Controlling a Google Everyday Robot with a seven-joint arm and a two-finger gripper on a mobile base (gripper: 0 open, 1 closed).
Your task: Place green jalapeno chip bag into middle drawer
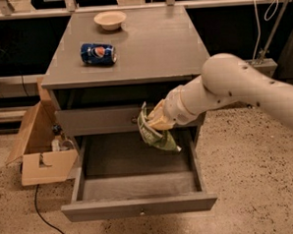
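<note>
The green jalapeno chip bag (156, 134) hangs crinkled from my gripper (156, 122), which is shut on its top. The bag is held over the back right part of the open middle drawer (135, 184), just in front of the closed knobbed drawer (97, 120) above it. The drawer is pulled far out and its grey tray is bare. My white arm (233, 87) reaches in from the right.
A blue Pepsi can (98, 53) lies on its side on the cabinet top (152, 45), with a small pale bowl (110, 19) behind it. An open cardboard box (40, 149) stands on the floor left of the cabinet, with a black cable (43, 218) nearby.
</note>
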